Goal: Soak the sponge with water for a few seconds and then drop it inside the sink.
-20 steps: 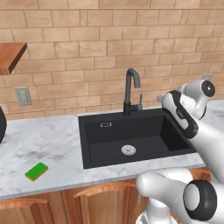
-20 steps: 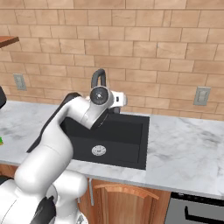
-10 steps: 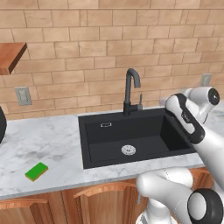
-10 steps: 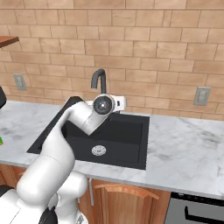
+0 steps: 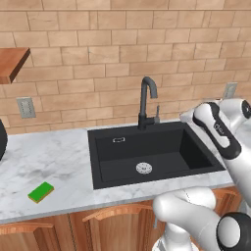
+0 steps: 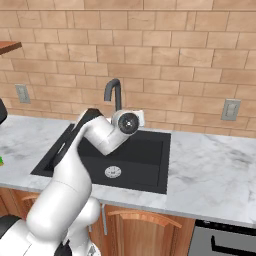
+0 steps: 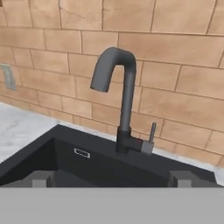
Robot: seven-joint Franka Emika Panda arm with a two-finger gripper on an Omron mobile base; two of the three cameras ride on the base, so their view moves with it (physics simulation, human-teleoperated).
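1. The sponge [image 5: 41, 192] lies flat on the marble worktop [image 5: 54, 162], well to the left of the sink [image 5: 147, 153], near the worktop's front edge, green face up with a thin yellow layer showing along its side.
2. In the right base view a sliver of green [image 6: 1, 161] shows at the far left edge, on the worktop.
3. The sink is a black rectangular basin set into the worktop, with a round silver drain [image 5: 143, 168] in its floor.
4. The black gooseneck tap [image 5: 147, 100] stands upright at the back rim of the sink, its spout curving forward over the basin; a small lever [image 7: 151, 132] stands beside its base.
5. The gripper [image 7: 111, 178] is raised over the front of the sink and faces the tap and brick wall [image 7: 175, 52]; its jaws are spread wide and grasp nothing, and the 2 fingertips [image 7: 40, 178] rise far apart at the bottom of the hand view.
6. The arm's wrist [image 6: 128, 123] hangs in front of the tap in the right base view, well apart from the sponge.
7. A wall socket [image 5: 25, 107] sits on the brick to the left of the sink, another [image 6: 230, 109] to the right.
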